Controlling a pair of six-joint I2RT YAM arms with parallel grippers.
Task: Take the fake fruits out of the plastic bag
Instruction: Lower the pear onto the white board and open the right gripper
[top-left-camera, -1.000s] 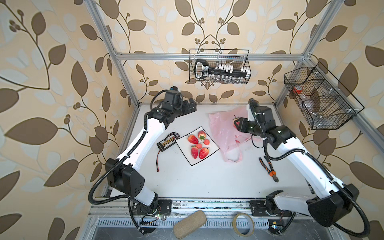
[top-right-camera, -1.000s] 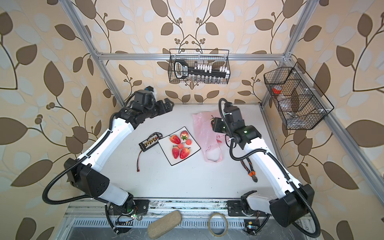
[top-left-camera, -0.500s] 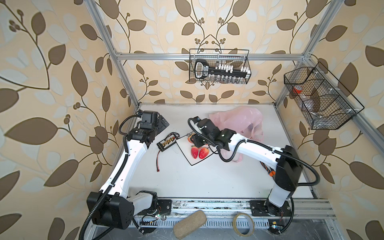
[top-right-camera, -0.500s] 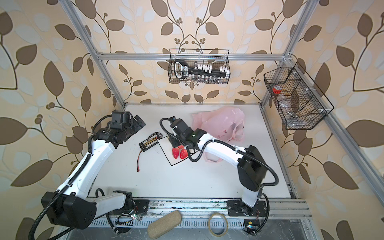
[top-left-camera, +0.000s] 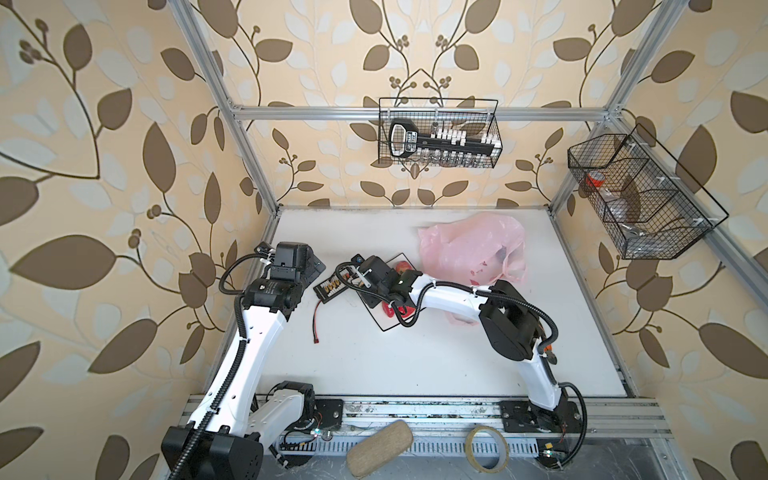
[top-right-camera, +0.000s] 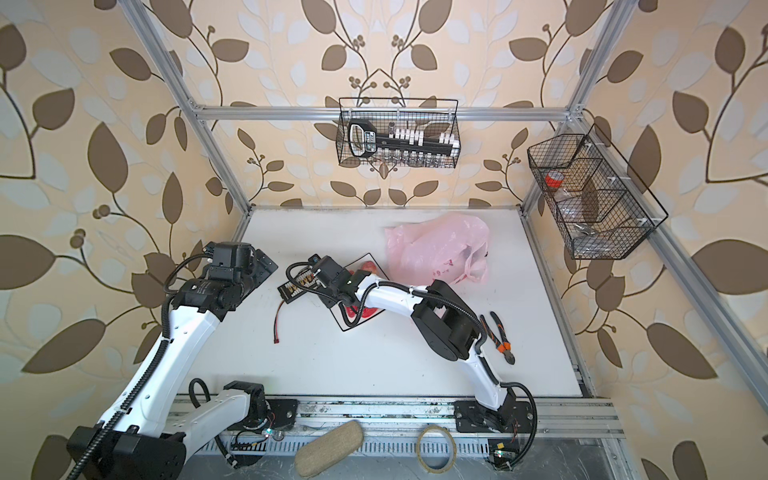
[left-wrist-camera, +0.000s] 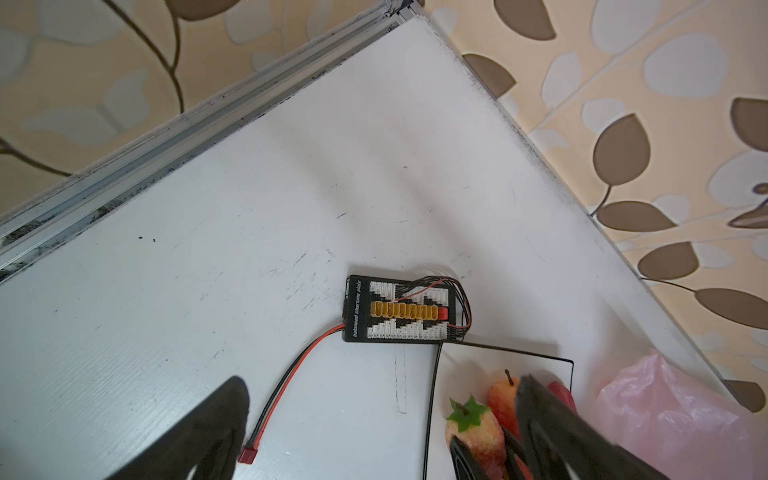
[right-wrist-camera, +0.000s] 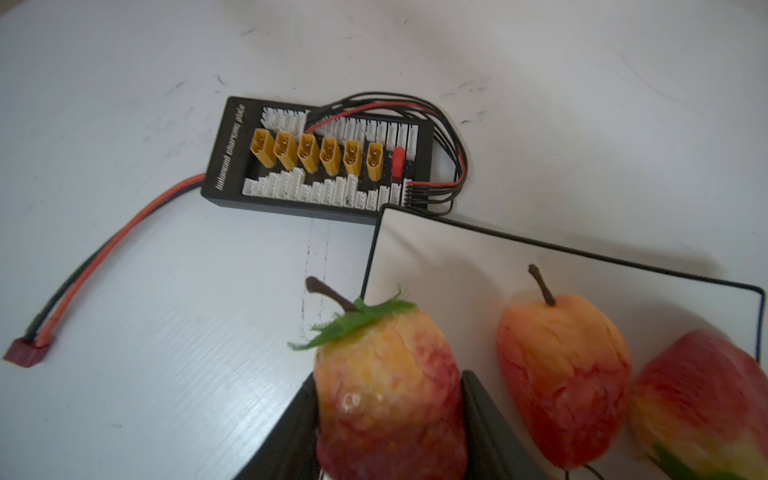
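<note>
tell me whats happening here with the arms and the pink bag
The right gripper is shut on a fake strawberry at the corner of the white plate, where at least two more fake fruits already lie. The left gripper is open and empty, hovering over the table near the black charging board. The pink plastic bag lies crumpled beyond the plate; whether any fruit is inside cannot be told.

On the black connector board (right-wrist-camera: 320, 160) I read white lettering, "balanced charging plate", slightly blurred. It runs along the board's short end, where the red-and-black lead (right-wrist-camera: 116, 237) leaves it.
</note>
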